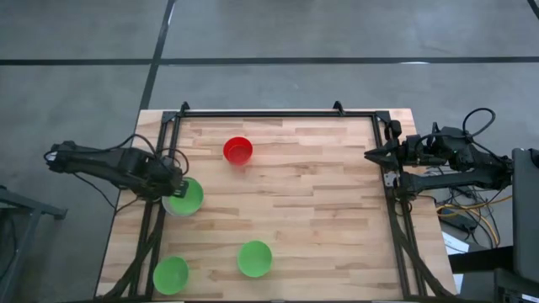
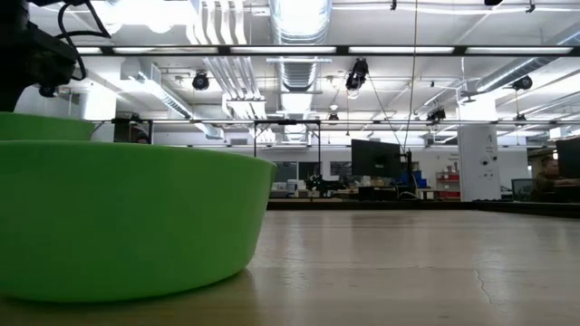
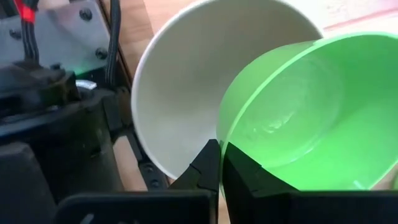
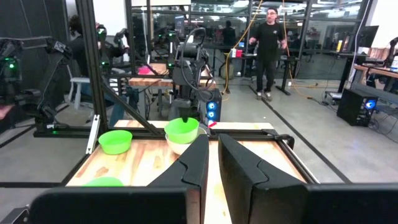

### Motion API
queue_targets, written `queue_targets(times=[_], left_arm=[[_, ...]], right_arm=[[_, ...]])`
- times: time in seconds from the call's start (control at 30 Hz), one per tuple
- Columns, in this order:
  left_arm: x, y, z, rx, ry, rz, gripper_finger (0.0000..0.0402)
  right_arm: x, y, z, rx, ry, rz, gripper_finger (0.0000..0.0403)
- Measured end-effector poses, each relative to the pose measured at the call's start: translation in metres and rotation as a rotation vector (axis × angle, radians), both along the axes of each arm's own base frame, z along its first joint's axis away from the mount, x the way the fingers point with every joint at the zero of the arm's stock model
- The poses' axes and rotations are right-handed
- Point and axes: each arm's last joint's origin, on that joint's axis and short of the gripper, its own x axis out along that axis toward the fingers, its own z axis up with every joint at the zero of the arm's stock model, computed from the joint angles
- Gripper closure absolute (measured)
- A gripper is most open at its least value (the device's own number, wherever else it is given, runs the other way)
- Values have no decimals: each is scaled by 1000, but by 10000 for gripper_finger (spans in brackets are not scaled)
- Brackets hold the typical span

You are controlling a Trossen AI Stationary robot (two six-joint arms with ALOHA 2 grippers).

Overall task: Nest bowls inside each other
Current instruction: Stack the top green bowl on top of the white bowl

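One nesting seen underway: green bowl [image 3: 298,118] held tilted above pale grey-white bowl [image 3: 186,81], rim pinched by closed left gripper [image 1: 173,187] at table's [image 1: 320,210] left edge. Three bowls left loose relative to that pair: red bowl [image 1: 238,150] beyond and rightward, two green ones [image 1: 254,257] nearer front edge. All are smooth, round, glossy plastic; table is planked wood. Right gripper [image 1: 370,155] is parked at right edge, fingers nearly together, empty.
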Motion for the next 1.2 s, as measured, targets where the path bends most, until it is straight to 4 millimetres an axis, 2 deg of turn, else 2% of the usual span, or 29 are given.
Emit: queue_targets(times=[0.3, 0.97, 1.2], left_arm=[[-1, 1, 0, 52, 0, -153, 393], [-2, 1, 7, 108, -86, -662, 391], [-9, 2, 8, 116, -94, -702, 392]], right_arm=[[0, 0, 0, 0, 0, 0, 369], [0, 0, 0, 0, 0, 0, 369], [0, 0, 0, 0, 0, 0, 369]])
